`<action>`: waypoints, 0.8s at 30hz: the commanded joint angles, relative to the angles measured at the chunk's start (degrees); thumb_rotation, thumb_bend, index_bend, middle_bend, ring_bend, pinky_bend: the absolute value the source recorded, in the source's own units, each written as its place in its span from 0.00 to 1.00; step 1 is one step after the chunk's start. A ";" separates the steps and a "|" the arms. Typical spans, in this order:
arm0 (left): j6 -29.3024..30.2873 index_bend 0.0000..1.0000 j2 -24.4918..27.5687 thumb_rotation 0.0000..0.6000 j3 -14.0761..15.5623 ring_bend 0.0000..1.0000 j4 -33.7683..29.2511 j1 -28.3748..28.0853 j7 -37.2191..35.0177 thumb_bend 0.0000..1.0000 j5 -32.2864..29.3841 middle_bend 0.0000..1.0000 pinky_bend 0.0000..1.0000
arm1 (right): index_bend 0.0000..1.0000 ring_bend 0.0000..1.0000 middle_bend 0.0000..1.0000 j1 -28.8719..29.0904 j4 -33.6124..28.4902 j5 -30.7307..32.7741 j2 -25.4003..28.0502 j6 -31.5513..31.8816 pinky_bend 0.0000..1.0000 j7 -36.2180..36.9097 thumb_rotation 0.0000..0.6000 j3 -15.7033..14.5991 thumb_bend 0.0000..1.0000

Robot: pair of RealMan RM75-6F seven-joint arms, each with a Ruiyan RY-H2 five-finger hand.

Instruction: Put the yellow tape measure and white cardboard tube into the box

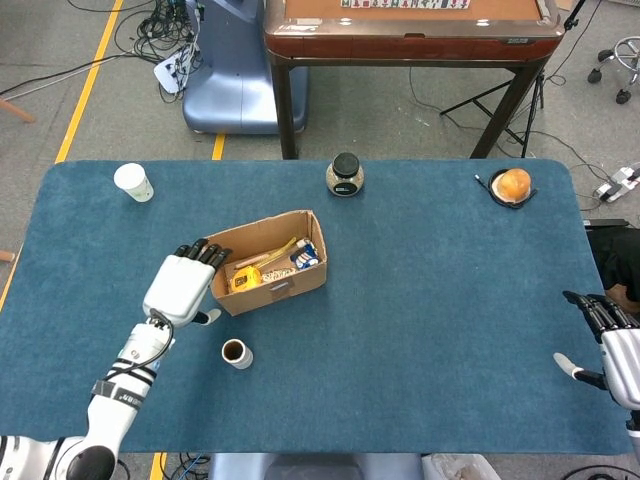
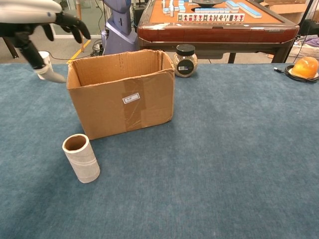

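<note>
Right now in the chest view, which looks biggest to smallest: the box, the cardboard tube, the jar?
1. Box, clearly biggest.
2. Cardboard tube.
3. Jar, though it stands farther back, so that's unsure.

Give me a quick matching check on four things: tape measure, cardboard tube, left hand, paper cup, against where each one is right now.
Things:
1. yellow tape measure
2. white cardboard tube
3. left hand
4. paper cup

Places:
A. far left corner of the table
B. inside the box
C. upright on the table in front of the box
D. open, beside the box's left end

Pairs: 1-B, 2-C, 3-D, 4-A
</note>
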 commanded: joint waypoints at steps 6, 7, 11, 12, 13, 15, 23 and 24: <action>1.58 0.21 4.80 1.00 8.46 0.12 -6.22 6.12 -0.47 0.12 13.31 0.17 0.23 | 0.20 0.19 0.28 -0.12 -0.06 0.39 0.07 0.11 0.43 0.04 1.00 0.16 0.11; 1.60 0.21 5.05 1.00 9.09 0.13 -6.59 6.69 -0.77 0.12 14.83 0.17 0.24 | 0.20 0.19 0.28 -0.15 -0.06 0.40 0.08 0.16 0.43 0.04 1.00 0.16 0.11; 1.64 0.25 6.08 1.00 11.73 0.15 -7.78 9.52 -2.90 0.12 22.36 0.20 0.27 | 0.20 0.19 0.28 -0.27 -0.06 0.47 0.13 0.33 0.43 0.14 1.00 0.21 0.11; 1.53 0.26 6.30 1.00 12.30 0.16 -8.05 10.11 -3.43 0.12 23.85 0.21 0.28 | 0.20 0.19 0.28 -0.29 -0.05 0.49 0.16 0.36 0.43 0.20 1.00 0.22 0.11; 1.33 0.27 6.50 1.00 12.84 0.17 -8.16 10.69 -4.14 0.12 25.31 0.22 0.30 | 0.20 0.19 0.28 -0.31 -0.06 0.50 0.18 0.39 0.43 0.26 1.00 0.23 0.11; 0.01 0.28 7.32 1.00 14.27 0.19 -8.16 11.75 -6.07 0.12 28.79 0.25 0.34 | 0.20 0.19 0.28 -0.35 0.00 0.55 0.20 0.48 0.43 0.35 1.00 0.28 0.11; -5.87 0.35 9.93 1.00 18.02 0.27 -7.03 13.93 -10.63 0.12 37.62 0.31 0.43 | 0.20 0.19 0.28 -0.72 -0.07 0.59 0.41 1.12 0.43 0.53 1.00 0.39 0.11; -6.44 0.35 9.85 1.00 18.16 0.27 -6.83 14.07 -11.00 0.12 37.79 0.31 0.44 | 0.20 0.19 0.28 -0.78 -0.09 0.60 0.46 1.24 0.43 0.59 1.00 0.41 0.11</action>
